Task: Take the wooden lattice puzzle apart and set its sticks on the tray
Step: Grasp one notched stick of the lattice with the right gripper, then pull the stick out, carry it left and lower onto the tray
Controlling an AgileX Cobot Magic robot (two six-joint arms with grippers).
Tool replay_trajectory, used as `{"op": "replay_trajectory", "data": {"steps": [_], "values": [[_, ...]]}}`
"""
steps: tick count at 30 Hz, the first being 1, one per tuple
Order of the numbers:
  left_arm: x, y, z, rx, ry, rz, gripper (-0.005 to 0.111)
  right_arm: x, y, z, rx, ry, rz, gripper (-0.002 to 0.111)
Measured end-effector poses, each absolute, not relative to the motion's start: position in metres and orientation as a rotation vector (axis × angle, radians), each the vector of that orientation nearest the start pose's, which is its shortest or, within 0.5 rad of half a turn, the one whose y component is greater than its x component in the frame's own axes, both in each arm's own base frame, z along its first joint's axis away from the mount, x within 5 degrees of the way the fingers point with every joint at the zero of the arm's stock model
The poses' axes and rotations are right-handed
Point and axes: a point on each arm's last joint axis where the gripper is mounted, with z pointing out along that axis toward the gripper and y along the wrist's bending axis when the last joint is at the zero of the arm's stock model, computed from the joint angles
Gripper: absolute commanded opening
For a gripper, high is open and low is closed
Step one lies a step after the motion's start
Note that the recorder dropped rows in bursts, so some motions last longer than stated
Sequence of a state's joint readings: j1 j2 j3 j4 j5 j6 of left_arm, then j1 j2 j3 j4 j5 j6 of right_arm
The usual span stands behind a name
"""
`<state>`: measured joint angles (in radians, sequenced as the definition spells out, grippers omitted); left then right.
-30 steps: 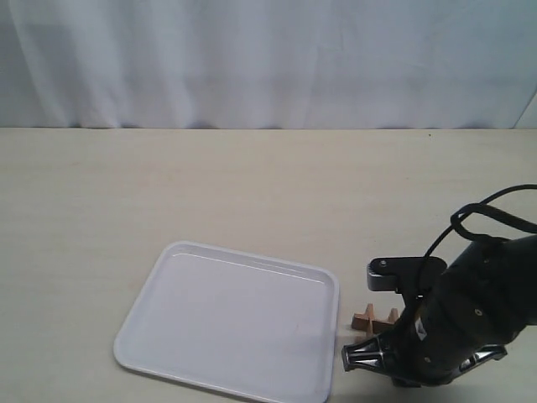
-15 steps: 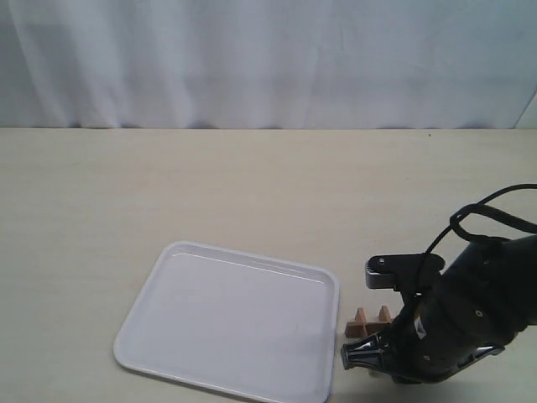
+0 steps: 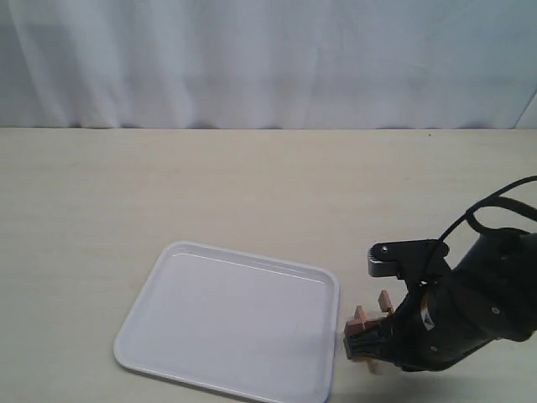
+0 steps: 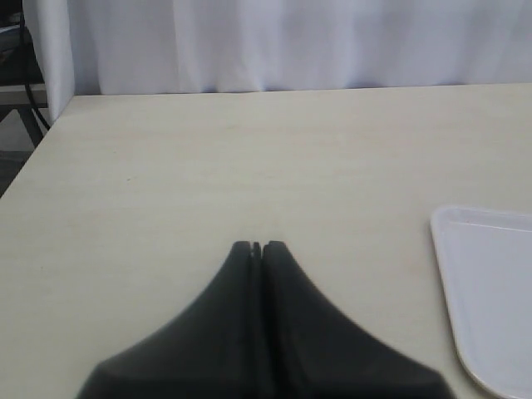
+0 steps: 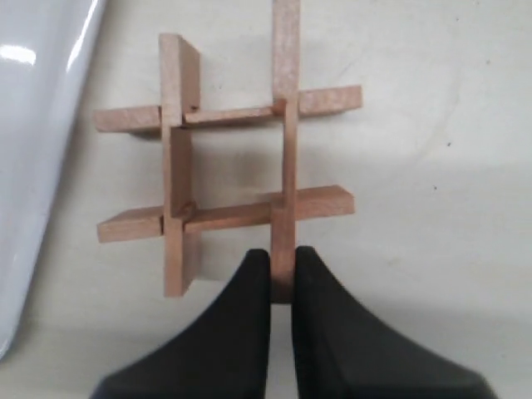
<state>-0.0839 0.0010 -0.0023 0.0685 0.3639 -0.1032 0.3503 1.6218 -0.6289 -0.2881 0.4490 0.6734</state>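
Observation:
The wooden lattice puzzle (image 5: 229, 158) is a light-brown hash-shaped grid of four interlocked sticks, whole in the right wrist view. My right gripper (image 5: 283, 270) is shut on the near end of one stick (image 5: 285, 141). From the exterior camera the puzzle (image 3: 369, 320) pokes out just right of the white tray (image 3: 168, 332), mostly hidden by the right gripper (image 3: 362, 342) and arm. The tray's rounded edge (image 5: 37, 133) lies beside the puzzle. My left gripper (image 4: 258, 247) is shut on nothing, over bare table, with a tray corner (image 4: 490, 283) off to one side.
A white curtain (image 3: 268, 63) hangs behind the table's far edge. The pale table top (image 3: 252, 185) stretches between curtain and tray. A black cable (image 3: 495, 210) loops over the right arm.
My right gripper has closed onto a stick of the puzzle. The puzzle has shifted slightly towards the tray and stands a little higher against the arm.

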Motion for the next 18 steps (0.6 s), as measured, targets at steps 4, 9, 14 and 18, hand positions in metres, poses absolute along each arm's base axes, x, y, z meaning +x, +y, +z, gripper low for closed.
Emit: {"op": "replay_trajectory", "data": {"steps": [4,9,14,18], "values": [[0.053,-0.002,0.181,0.024,1.846,-0.064,0.0,0.233,0.072,0.141,0.104,2.85,-0.037,0.004],[0.053,-0.002,0.181,0.024,1.846,-0.064,0.0,0.231,0.07,0.153,0.086,2.826,-0.053,0.004],[0.053,-0.002,0.181,0.024,1.846,-0.064,0.0,0.238,0.072,0.17,0.016,2.785,-0.066,0.004],[0.053,-0.002,0.181,0.024,1.846,-0.064,0.0,0.248,0.087,0.187,-0.121,2.731,-0.054,0.004]]}}
